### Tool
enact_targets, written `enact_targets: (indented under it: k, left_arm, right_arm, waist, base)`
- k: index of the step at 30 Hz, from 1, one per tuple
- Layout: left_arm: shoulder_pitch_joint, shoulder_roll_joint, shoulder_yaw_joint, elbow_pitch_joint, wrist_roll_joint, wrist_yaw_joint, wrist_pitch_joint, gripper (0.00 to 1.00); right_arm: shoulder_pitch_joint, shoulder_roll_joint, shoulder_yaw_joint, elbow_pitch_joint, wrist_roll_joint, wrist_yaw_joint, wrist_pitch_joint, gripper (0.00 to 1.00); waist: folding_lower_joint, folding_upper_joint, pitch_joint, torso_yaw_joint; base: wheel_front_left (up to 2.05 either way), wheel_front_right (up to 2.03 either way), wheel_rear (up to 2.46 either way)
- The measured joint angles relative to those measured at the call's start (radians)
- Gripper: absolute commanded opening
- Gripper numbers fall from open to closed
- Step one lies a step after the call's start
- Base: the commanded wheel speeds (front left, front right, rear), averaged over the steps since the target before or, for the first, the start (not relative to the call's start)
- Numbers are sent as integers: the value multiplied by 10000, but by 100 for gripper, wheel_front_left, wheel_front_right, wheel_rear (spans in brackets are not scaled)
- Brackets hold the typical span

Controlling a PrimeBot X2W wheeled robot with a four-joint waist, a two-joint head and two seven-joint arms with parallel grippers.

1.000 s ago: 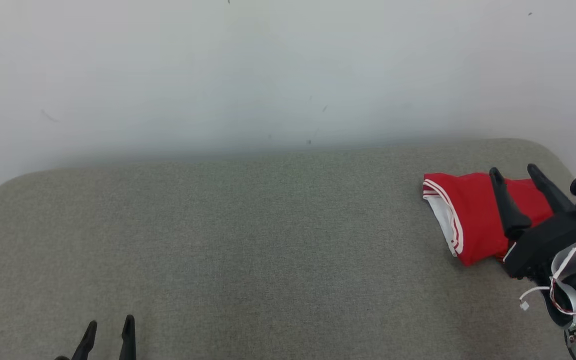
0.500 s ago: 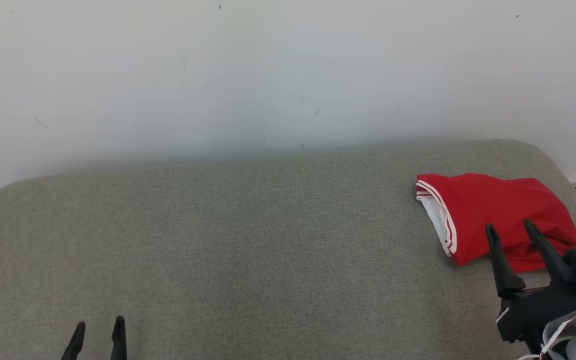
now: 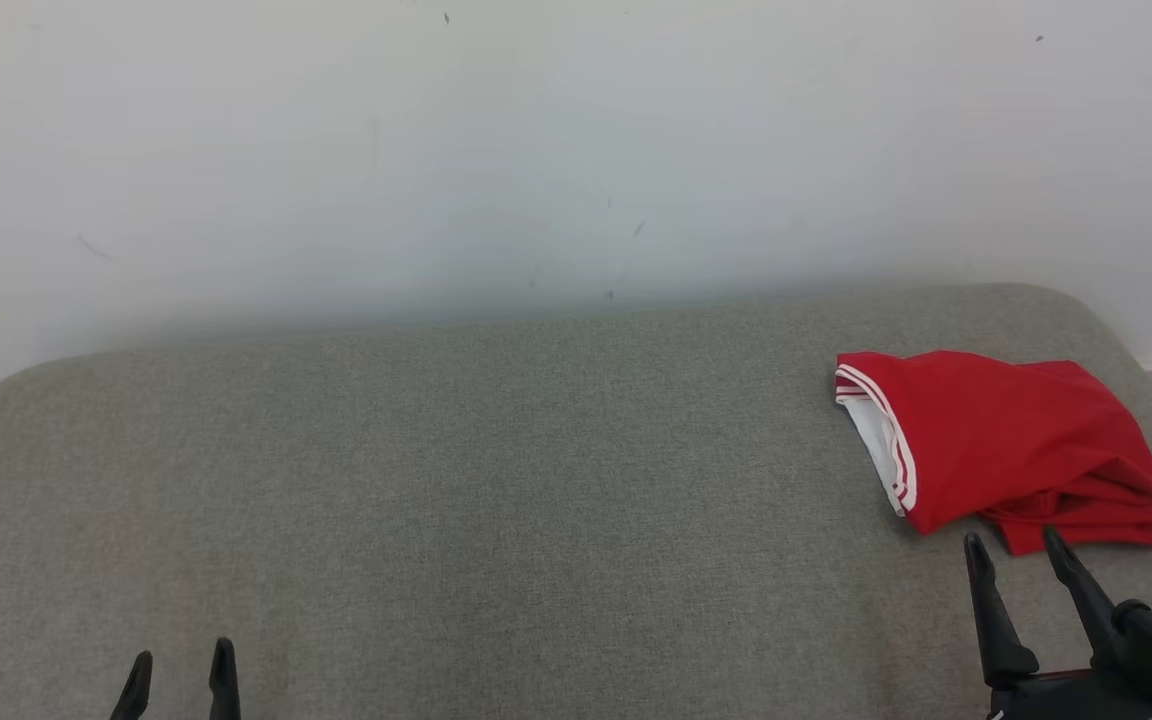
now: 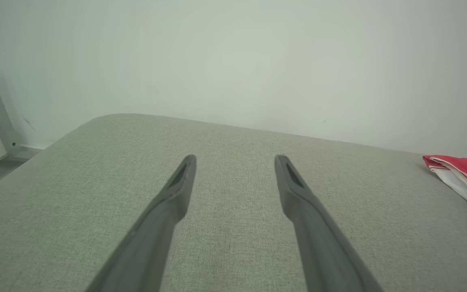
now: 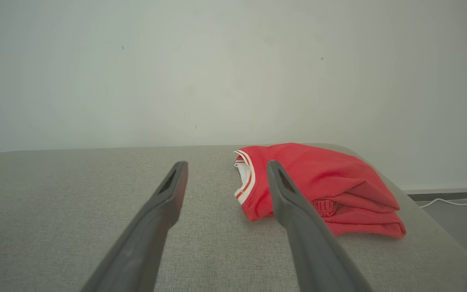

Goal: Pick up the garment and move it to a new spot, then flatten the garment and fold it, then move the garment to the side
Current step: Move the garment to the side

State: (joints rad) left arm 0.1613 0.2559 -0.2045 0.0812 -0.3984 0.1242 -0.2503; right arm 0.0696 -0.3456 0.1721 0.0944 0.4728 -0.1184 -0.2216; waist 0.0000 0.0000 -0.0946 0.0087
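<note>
Right gripper (image 3: 1011, 537) gapes wide, empty, at lower right; the red garment (image 3: 996, 440) looks light, limp, slippery: pinch its bunched near edge.

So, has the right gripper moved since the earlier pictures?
Yes. The right gripper has drawn back toward the robot: earlier over the red garment, now short of its near edge.

The tabletop (image 3: 496, 480) is covered in grey-green woven cloth, matt and coarse-grained. The garment (image 3: 996, 440) is smooth red fabric with a faint sheen, white striped trim and a white lining. The left end effector (image 3: 183, 652) and right end effector (image 3: 1011, 540) have dark, matt, smooth, plastic-looking fingers. The wall (image 3: 536, 150) is matt, painted and lightly scuffed.
</note>
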Motion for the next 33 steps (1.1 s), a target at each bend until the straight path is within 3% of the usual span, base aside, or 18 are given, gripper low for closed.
enact_targets:
  k: [9, 33]
  left_arm:
    - [29, -226, 305, -311, 848, 0, 0, 100]
    - [201, -493, 581, -803, 1214, 0, 194, 100]
  right_arm:
    - [283, 320, -251, -192, -581, -56, -171, 100]
    - [473, 675, -842, -326, -1145, -59, -263, 100]
  waist:
    - [0, 0, 11, -43]
    - [0, 0, 4, -9]
  base:
    - [0, 0, 0]
    - [0, 0, 0]
